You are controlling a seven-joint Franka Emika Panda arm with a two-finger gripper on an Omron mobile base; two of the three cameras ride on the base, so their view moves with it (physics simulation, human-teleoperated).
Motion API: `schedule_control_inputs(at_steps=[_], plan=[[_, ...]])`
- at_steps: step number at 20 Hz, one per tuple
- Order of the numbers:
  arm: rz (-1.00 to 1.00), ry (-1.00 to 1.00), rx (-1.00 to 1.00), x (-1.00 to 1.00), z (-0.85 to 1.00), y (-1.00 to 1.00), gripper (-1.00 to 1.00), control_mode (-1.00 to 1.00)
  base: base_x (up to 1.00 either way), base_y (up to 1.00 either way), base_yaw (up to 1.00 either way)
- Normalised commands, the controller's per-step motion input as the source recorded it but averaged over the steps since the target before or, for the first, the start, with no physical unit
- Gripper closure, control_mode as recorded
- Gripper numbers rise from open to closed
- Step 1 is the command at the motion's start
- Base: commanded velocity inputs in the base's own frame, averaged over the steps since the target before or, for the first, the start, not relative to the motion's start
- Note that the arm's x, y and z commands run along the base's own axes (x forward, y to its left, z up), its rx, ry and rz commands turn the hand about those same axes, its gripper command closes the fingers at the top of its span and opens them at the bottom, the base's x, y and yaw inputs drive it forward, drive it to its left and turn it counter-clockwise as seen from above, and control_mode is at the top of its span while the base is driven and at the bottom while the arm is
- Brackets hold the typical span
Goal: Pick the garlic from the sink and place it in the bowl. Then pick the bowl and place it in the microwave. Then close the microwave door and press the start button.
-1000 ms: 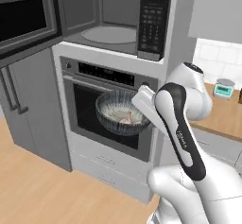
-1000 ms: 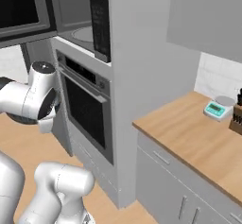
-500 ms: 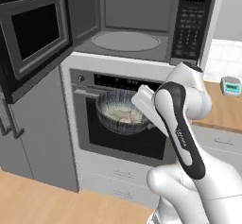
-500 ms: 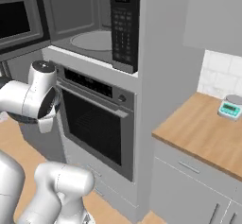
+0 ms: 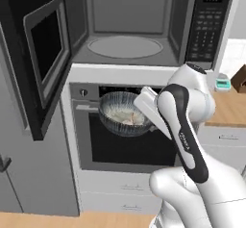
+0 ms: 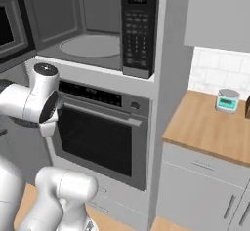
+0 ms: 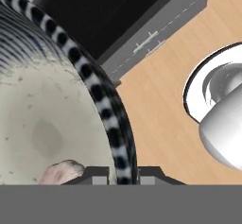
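microwave: up and ahead of the pincer, cavity bare, glass turntable showing; keypad panel on its right side.
microwave door: swung wide open, hanging out to the pincer's left and above it.
oven: directly behind the pincer at its own height, door shut, bar handle running behind the carried bowl.
table: wooden top well off to the pincer's right, a small scale standing on it.
bowl: held up in front of the oven window, below the microwave's floor; rim level as far as I can judge.
garlic: lying inside the bowl, down near the gripped rim.
pincer: closed tight on the bowl's rim, one finger inside the wall and one outside.
progress: garlic already in the bowl, bowl lifted and brought before the open microwave.
left to do: raise the bowl into the cavity and set it down, then shut the door and press start.
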Motion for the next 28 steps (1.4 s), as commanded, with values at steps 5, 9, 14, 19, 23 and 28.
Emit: schedule_control_inputs(at_steps=[5, 9, 14, 19, 23, 28], plan=[[0.0, 0.0, 0.0, 0.0, 0.0, 0.0, 1.0, 1.0, 0.25, 0.36, -0.4], [0.0, 0.0, 0.0, 0.0, 0.0, 0.0, 1.0, 1.0, 0.24, 0.29, -0.42], [0.0, 0.0, 0.0, 0.0, 0.0, 0.0, 1.0, 1.0, 0.51, 0.38, -0.34], [0.0, 0.0, 0.0, 0.0, 0.0, 0.0, 1.0, 1.0, 0.42, 0.46, -0.25], [0.0, 0.0, 0.0, 0.0, 0.0, 0.0, 1.0, 1.0, 0.17, 0.59, -0.19], [0.0, 0.0, 0.0, 0.0, 0.0, 0.0, 1.0, 1.0, 0.09, 0.21, -0.09]])
